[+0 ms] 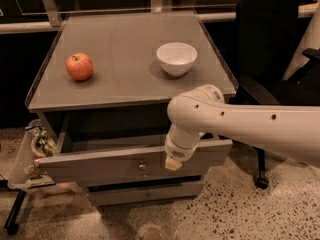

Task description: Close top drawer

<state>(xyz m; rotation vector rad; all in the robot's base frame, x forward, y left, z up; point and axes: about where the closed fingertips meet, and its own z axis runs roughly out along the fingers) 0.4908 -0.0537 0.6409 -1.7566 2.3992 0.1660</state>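
The top drawer (95,167) of the grey cabinet stands pulled out a short way, and its dark inside shows under the cabinet top. Its small metal knob (142,166) sits at the middle of the front panel. My gripper (173,164) is at the end of the white arm (240,126), which reaches in from the right. It rests against the drawer's front panel just right of the knob. A shorter drawer front (145,194) sits shut below.
A red apple (79,66) and a white bowl (176,58) stand on the cabinet top (125,49). A side tray with snack packets (37,144) hangs at the cabinet's left. A black office chair (270,44) stands at the right. The floor is speckled.
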